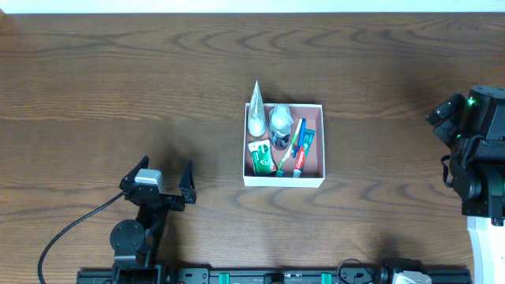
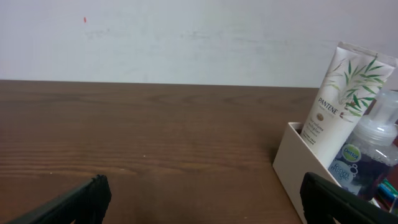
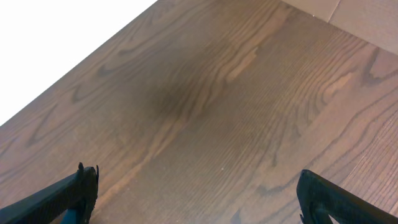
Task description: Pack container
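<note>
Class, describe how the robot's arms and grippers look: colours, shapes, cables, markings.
Both arms are black. The left gripper has two black fingers, a grey block behind them and a trailing black cable. The right arm carries a green light and a white base.

One container [image 1: 284, 181] on the table [image 1: 118, 79]. Inside: one white tube [image 1: 256, 110], one pump bottle [image 1: 279, 122], one green box [image 1: 262, 158], one teal tube [image 1: 306, 150].

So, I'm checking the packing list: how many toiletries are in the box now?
6 in the container: white tube leaning at the far-left corner, clear bottle beside it, green packet near-left, two toothbrushes mid, toothpaste right. Smaller ones may be hidden.
</note>
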You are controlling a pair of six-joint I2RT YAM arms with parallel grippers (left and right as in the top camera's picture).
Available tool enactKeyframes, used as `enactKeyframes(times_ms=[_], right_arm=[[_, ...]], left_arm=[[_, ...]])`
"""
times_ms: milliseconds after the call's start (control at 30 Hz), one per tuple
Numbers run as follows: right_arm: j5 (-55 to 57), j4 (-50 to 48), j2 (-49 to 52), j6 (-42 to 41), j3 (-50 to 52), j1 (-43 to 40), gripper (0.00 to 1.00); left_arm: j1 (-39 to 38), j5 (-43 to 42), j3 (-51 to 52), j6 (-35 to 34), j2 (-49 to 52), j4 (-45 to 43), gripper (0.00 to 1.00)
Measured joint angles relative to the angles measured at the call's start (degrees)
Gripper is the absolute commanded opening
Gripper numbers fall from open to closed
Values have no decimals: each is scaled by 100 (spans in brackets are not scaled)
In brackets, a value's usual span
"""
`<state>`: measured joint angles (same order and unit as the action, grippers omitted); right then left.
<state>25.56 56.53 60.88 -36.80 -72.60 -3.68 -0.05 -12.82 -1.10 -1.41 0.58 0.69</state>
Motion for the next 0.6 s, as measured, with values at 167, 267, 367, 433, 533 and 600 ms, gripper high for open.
enactKeyframes(times_ms=[167,267,367,433,533,600], right_arm=[[0,0,0,0,0,0,99],[0,0,2,0,0,0,99],[0,0,0,0,0,0,99],[0,0,0,0,0,0,99],[0,0,0,0,0,0,99],[0,0,0,0,0,0,99]], left_arm=[[0,31,-2,0,0,2,98],[0,37,-2,0,0,4,98],[0,37,-2,0,0,7,98],[0,37,-2,0,0,7,98],[0,37,-4,0,0,9,98],[0,37,-4,0,0,9,98]])
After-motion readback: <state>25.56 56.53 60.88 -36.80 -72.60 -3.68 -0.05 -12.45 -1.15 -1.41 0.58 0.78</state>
